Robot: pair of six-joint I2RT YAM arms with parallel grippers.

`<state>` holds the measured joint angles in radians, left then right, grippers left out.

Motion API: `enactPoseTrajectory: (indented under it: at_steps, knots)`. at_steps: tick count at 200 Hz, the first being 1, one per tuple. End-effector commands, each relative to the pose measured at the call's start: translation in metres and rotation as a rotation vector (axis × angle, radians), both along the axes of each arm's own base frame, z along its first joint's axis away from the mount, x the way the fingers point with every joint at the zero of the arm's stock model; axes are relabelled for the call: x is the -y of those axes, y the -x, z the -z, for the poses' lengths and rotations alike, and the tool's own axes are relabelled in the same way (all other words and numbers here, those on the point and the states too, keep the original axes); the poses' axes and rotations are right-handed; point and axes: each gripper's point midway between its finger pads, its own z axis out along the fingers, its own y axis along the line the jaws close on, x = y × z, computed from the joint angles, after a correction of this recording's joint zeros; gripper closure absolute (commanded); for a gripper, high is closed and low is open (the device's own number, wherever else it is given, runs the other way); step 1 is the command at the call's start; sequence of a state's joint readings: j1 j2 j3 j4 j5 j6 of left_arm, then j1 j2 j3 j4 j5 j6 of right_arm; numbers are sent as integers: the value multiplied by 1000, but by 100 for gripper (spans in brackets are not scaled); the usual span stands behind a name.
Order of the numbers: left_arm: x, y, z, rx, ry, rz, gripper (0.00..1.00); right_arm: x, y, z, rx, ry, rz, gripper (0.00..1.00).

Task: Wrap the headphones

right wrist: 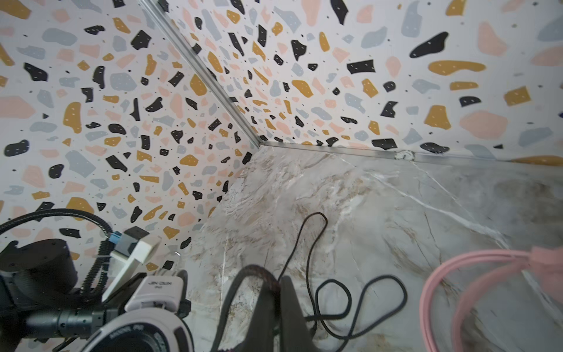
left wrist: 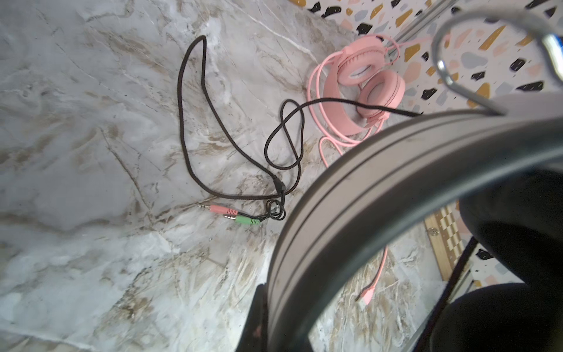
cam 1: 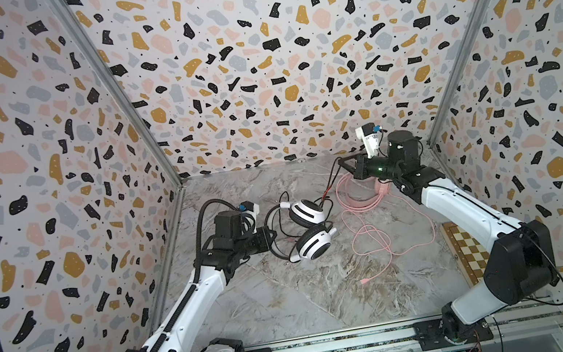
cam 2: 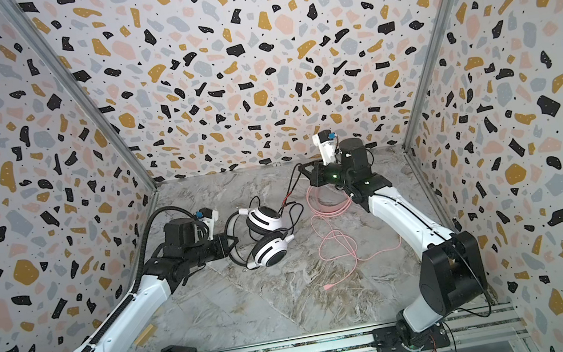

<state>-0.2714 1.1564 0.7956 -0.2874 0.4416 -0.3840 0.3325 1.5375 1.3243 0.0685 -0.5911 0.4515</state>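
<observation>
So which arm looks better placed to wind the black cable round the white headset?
Probably the right. The right gripper is shut on the black cable, which runs down to the white headset; the left gripper is shut on the band, steadying it.

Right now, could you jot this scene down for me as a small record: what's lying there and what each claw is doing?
Surface: marble-look tabletop
White headset: held above the tabletop, black headband gripped
Left gripper: shut on the white headset's headband
Black cable: rises from the white headset to the right gripper
Right gripper: shut on the black cable
Pink headset: far right, not held
Pink cable: partly coiled at the pink headset, the rest trailing loose
</observation>
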Motion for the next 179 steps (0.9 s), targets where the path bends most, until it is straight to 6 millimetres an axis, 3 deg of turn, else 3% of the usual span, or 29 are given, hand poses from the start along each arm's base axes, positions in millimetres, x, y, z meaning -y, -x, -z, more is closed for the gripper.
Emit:
enactPoseTrajectory:
  at_steps: [1,43,66,92,108,143,179]
  knots:
    - [8,7,4,3,-55,78,100,-7,-6,-33,91,-23,-26,100]
    - [16,14,28,-50,-160,98,100,-49,-15,-42,113,-20,-109,100]
    - [20,14,25,-46,-179,104,100,-73,-27,-40,116,27,-145,100]
    - [25,14,18,-22,-182,106,100,-87,-40,-28,104,49,-156,100]
    - [26,15,20,-26,-200,107,100,-96,-38,-36,128,29,-191,100]
    - [18,12,40,-70,-257,71,100,-113,-3,-80,239,-22,-253,100]
    - [0,-3,51,-91,-297,-42,100,-91,51,-111,343,-69,-227,100]
